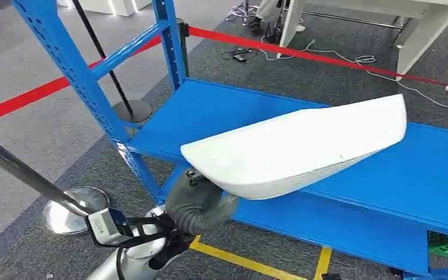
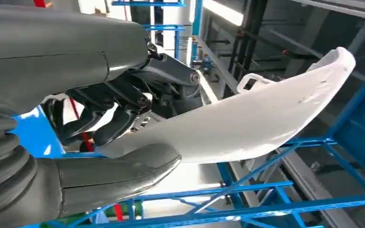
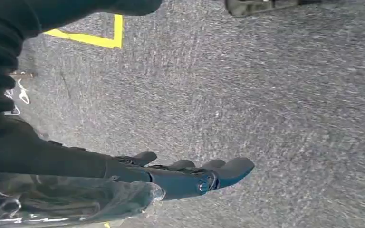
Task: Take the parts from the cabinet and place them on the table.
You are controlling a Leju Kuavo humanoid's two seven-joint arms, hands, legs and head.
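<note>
From the head view, the left hand [image 1: 201,201] is holding a long white curved plastic part [image 1: 303,149] by its near end, lifting it out over the blue shelf [image 1: 210,111] of the metal cabinet rack. A red barrier tape [image 1: 303,53] is stretching across the grey carpet behind, past a white desk [image 1: 426,23].

In the left wrist view, the thick thumb [image 2: 123,171] is pressing one face of the white part [image 2: 256,123] while the darker fingers [image 2: 119,123] are curling on the other.

In the right wrist view, the right hand [image 3: 185,178] is hanging over grey carpet [image 3: 266,95], fingers stretched out straight, holding nothing, near yellow floor tape [image 3: 100,40].
</note>
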